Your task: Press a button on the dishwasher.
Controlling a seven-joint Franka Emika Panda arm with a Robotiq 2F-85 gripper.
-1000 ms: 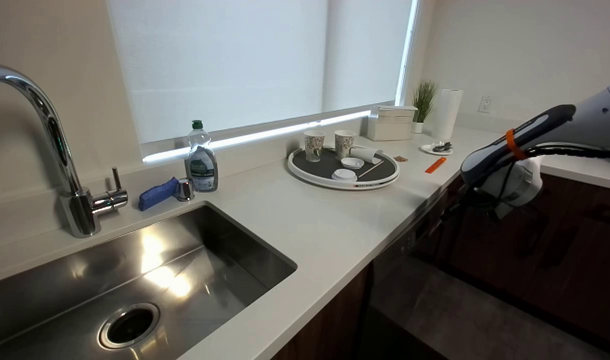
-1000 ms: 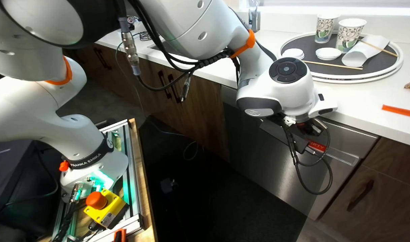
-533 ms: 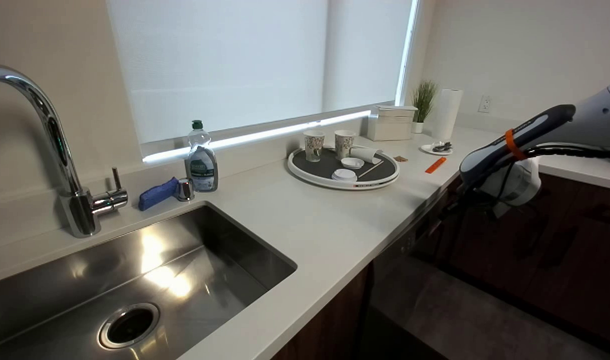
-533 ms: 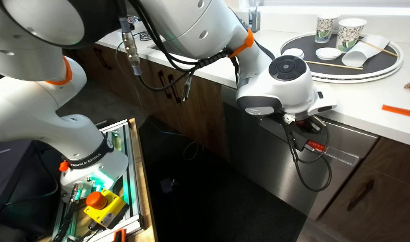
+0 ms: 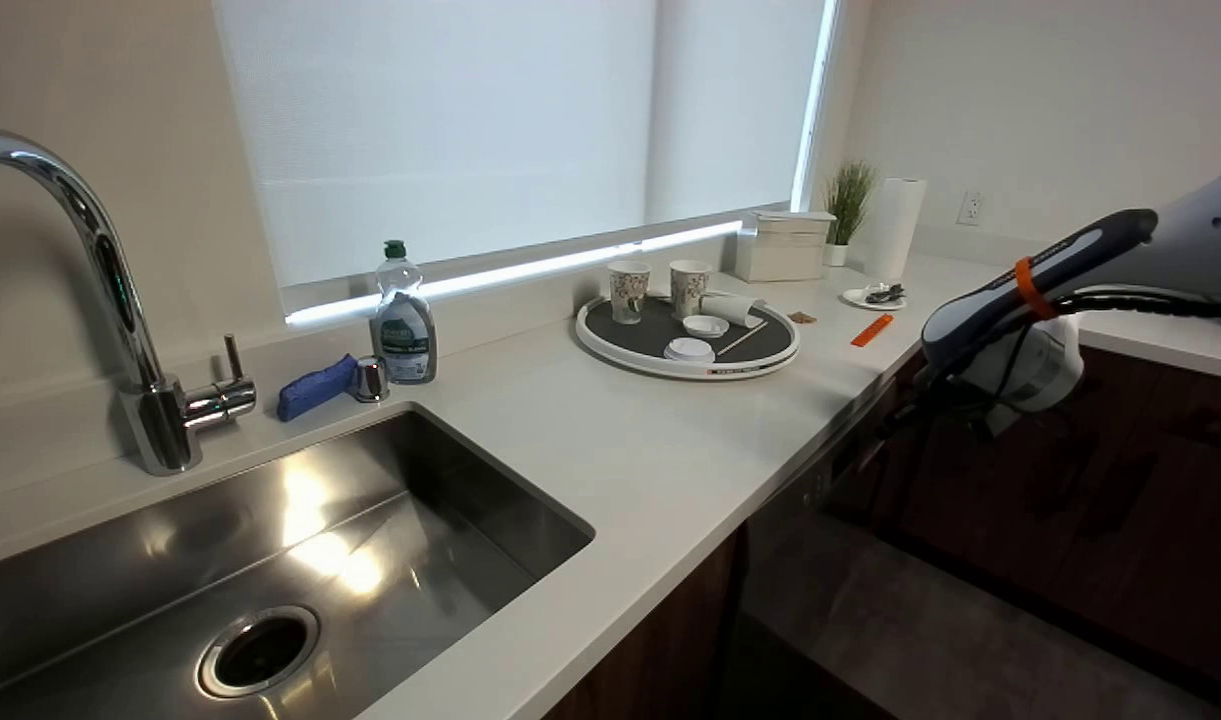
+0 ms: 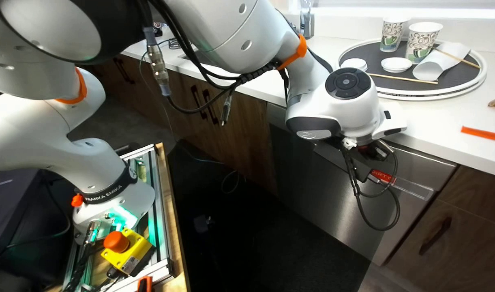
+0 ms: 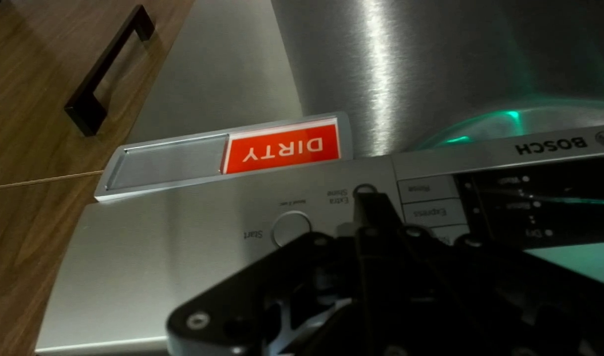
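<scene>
The dishwasher (image 6: 324,194) has a smooth metallic front under the counter. It also shows, dark and at a sharp angle, in an exterior view (image 5: 770,570). In the wrist view its control panel (image 7: 133,277) appears upside down. It carries a round Start button (image 7: 291,228), a small round Extra Shine button (image 7: 365,188), and Rinse (image 7: 427,189) and Express (image 7: 433,212) keys. My gripper (image 7: 372,198) is shut and empty. Its dark tips cover part of the Extra Shine button; I cannot tell whether they touch it. The exterior views show the fingertips poorly.
A red DIRTY sign (image 7: 282,147) is on the dishwasher front beside the panel. The white counter edge (image 6: 433,150) is just beside my wrist. A round tray (image 6: 417,95) with cups stands on the counter. A wooden cabinet (image 6: 438,239) adjoins the dishwasher.
My wrist has shifted only slightly over the last second. Its hanging cable loop sits a little higher, and slightly more of the DIRTY sign shows.
</scene>
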